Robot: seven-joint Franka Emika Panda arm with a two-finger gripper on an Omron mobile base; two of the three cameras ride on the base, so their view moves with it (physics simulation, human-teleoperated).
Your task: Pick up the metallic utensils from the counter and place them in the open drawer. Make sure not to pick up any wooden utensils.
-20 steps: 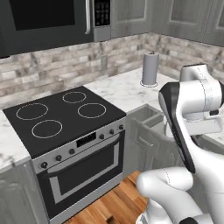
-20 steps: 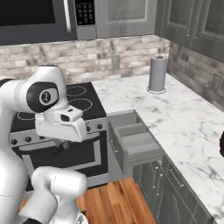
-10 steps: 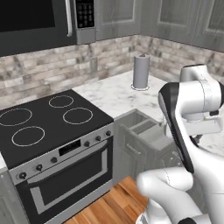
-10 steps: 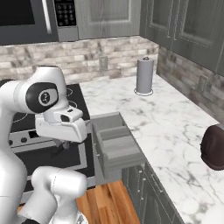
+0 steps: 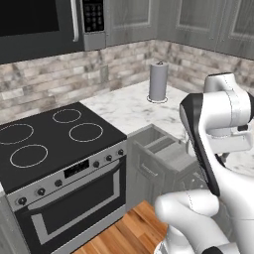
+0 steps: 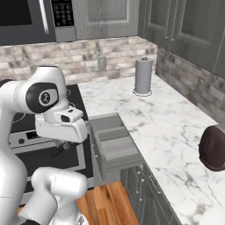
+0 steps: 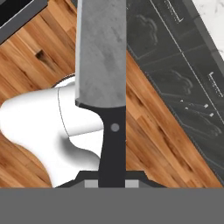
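The knife (image 7: 101,52), with a broad grey blade and a black handle, is held in my gripper (image 7: 111,183), which is shut on the handle; the blade points away from the hand, over wooden floor. The open grey drawer (image 5: 166,149) juts out of the cabinets right of the stove, its pale inside (image 6: 113,146) divided into sections. My arm's white hand (image 6: 61,126) hangs in front of the oven, left of the drawer. The counter with the other utensils and the wooden utensils are out of view.
A black stove (image 5: 54,134) with its oven door stands left of the drawer. The marble worktop (image 6: 167,123) carries a paper-towel roll (image 6: 143,75) at the back and a dark rounded appliance (image 6: 214,148) at the right. Grey cabinet fronts (image 7: 175,74) line the floor.
The base has driven and turned, so the whole scene has shifted left in both base views, bringing the drawer closer. The knife stays gripped throughout.
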